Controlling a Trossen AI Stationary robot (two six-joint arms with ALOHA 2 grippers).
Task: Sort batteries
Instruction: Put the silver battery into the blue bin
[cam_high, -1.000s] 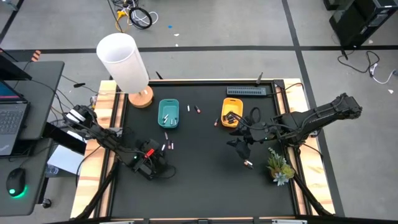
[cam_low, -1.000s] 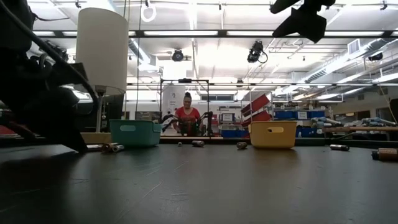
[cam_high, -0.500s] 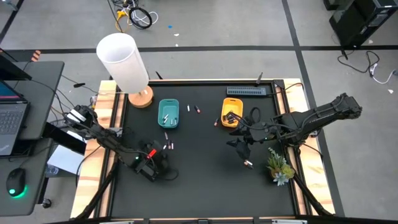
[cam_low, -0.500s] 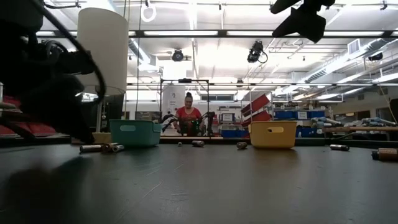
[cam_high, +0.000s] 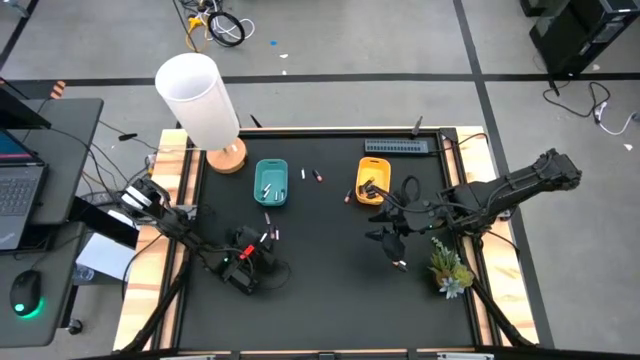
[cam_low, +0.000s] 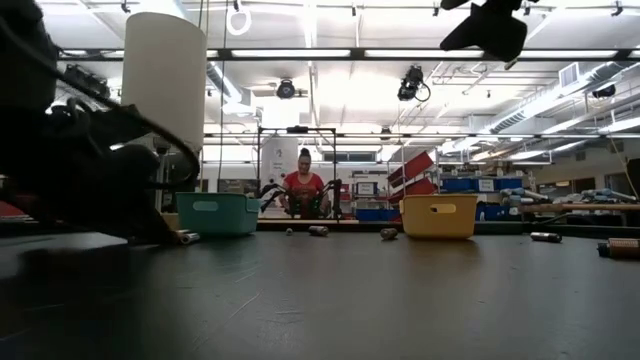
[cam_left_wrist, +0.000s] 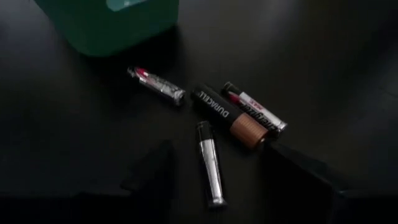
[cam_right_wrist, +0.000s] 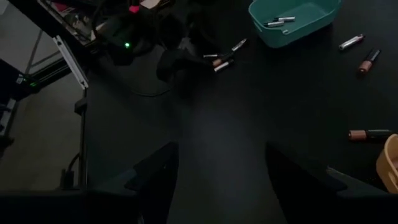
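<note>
Swung nearer the batteries (cam_left_wrist: 214, 124) just ahead: left gripper (cam_left_wrist: 217, 180), fingers spread, empty; right gripper (cam_right_wrist: 217, 180) aloft, likewise parted.

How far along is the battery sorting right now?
Partly done. The teal tray already holds a few silver batteries. Nothing is in hand: the left gripper stands open over a cluster of four batteries near that tray, and the right gripper is open and empty by the yellow tray. Loose batteries between the trays remain.
</note>
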